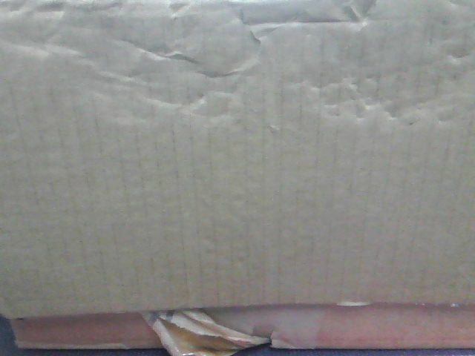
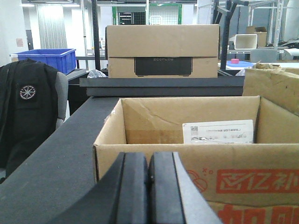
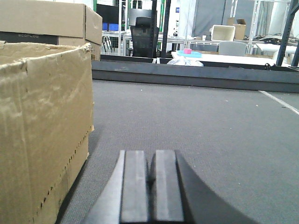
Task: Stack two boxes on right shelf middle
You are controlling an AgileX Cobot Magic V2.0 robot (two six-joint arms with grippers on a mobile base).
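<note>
The left gripper (image 2: pixel 148 163) and right gripper (image 3: pixel 150 163) are being held closed, empty. The wrinkled box (image 1: pixel 237 163) is apparently being borne by the taped box (image 1: pixel 386 326), short of the grey surface's (image 3: pixel 210 121) far edge. Jaws are best being opened wide first, with opposite walls being squeezed evenly.

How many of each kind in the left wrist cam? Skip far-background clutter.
Cardboard boxes: 3 (open red-printed box, wrinkled box at right edge, closed box at back)
Blue bin: 1
Black jacket: 1
Left end effector, shut: 1
Total: 6
</note>
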